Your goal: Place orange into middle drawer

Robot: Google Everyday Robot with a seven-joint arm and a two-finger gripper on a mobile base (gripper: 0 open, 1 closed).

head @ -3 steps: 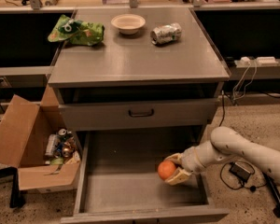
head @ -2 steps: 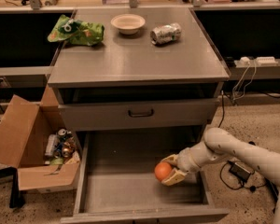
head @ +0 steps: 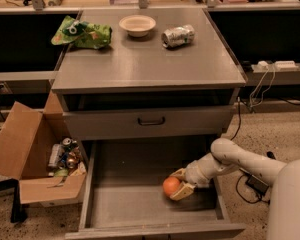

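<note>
The orange (head: pixel 170 185) is a round bright-orange fruit inside the open middle drawer (head: pixel 130 204), near its right side, low over the grey floor. My gripper (head: pixel 177 184) reaches in from the right on a white arm and is opening at the orange, with tan fingers (head: pixel 183 191) at its right side. I cannot tell whether the orange touches the drawer floor.
The drawer above has a grey front with a black handle (head: pixel 151 121). On the cabinet top lie a cream bowl (head: pixel 137 25), a silver can (head: pixel 178 36) on its side and a green bag (head: pixel 82 32). An open cardboard box (head: pixel 35 156) with cans stands at left.
My gripper has moved a little to the left and lower with the orange, deeper into the drawer. Nothing else has moved.
</note>
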